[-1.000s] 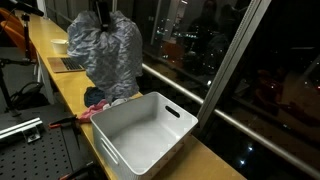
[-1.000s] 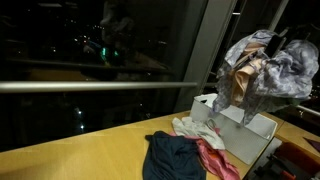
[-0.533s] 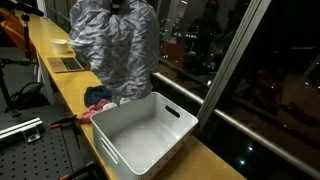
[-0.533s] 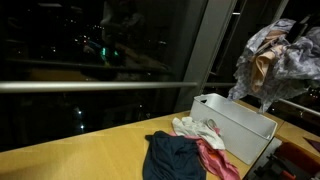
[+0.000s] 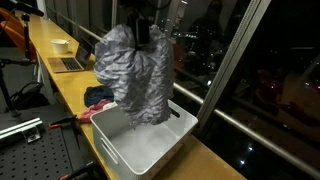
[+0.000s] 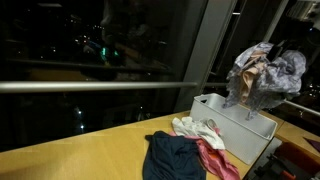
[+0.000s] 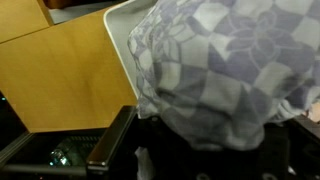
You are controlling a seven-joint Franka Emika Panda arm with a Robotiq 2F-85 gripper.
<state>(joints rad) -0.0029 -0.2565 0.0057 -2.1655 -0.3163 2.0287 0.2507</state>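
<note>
A grey-and-white patterned garment hangs from my gripper, which is shut on its top. Its lower end dangles into the white plastic bin on the wooden counter. In an exterior view the same garment hangs bunched over the bin, the gripper above it. The wrist view is filled by the checked cloth with the bin's rim behind; the fingers are hidden under the fabric.
A pile of clothes lies on the counter beside the bin: a dark blue piece, a pink one and a white one. A laptop and a bowl sit further along. Dark windows border the counter.
The gripper has carried the patterned garment sideways from above the clothes pile to over the bin, so the cloth now hangs into the bin.
</note>
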